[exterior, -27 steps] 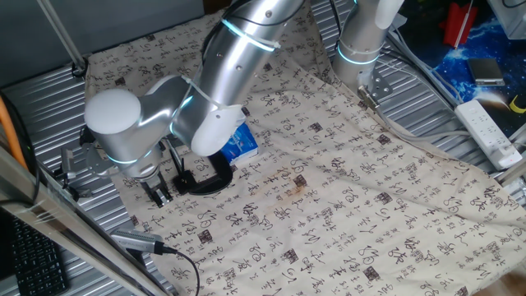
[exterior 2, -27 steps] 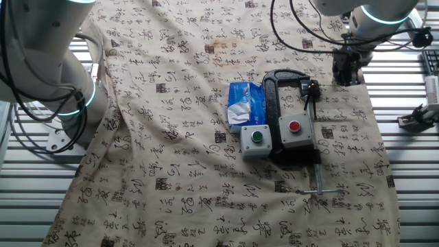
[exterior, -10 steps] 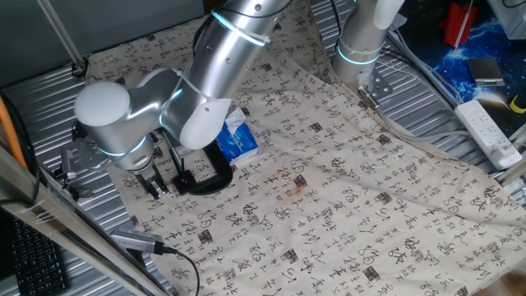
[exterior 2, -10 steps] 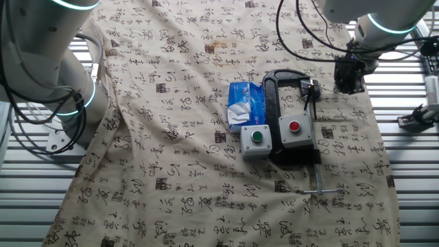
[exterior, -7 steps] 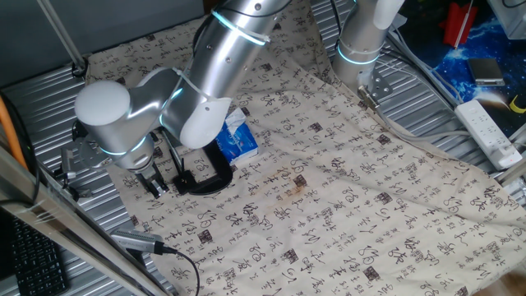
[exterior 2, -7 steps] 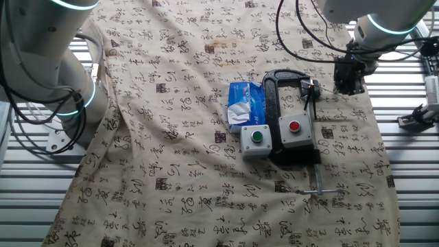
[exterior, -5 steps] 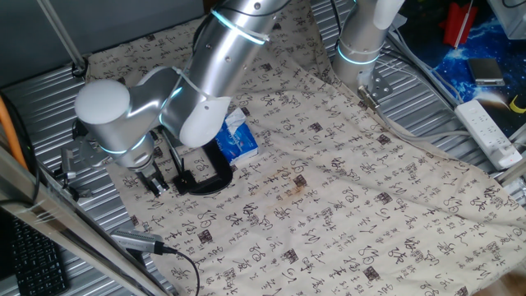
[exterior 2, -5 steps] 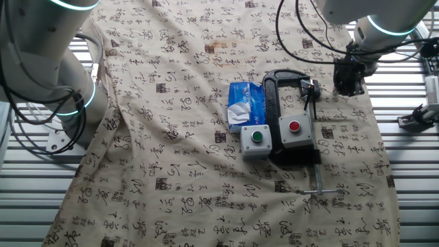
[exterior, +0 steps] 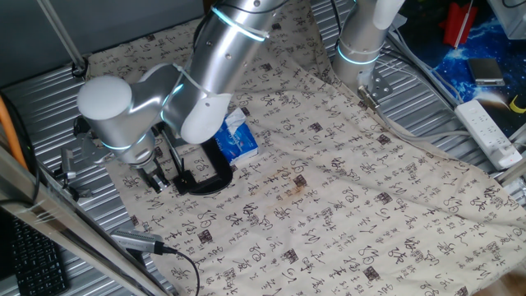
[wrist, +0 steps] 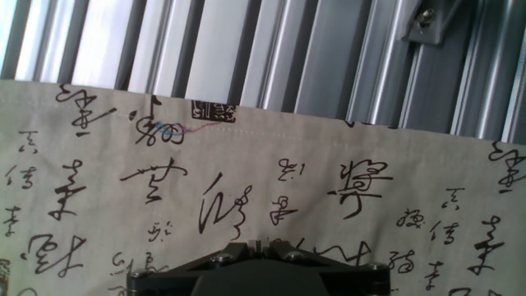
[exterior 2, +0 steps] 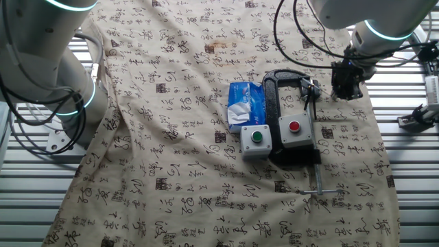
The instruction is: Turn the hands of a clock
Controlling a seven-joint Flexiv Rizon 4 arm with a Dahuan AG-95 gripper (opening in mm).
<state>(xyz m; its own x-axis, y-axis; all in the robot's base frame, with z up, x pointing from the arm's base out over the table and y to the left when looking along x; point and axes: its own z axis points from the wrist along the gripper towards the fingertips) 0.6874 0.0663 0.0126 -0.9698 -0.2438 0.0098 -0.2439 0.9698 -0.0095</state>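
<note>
I see no clock, only the screw end of the black clamp [exterior 2: 274, 103] on the cloth-covered counter [exterior 2: 171, 171], just above the grey box with the red button [exterior 2: 295, 132]. The claw [exterior 2: 341, 88] hangs just beside it, near the cloth's edge, holding nothing — whether its fingers are wide or narrow I cannot tell. The hand view shows only cloth and metal slats, so the step likely calls for sliding sideways until a clock comes into view there, then lowering slowly and squarely, clear of the clamp's screw — a crooked approach could nudge it.
</note>
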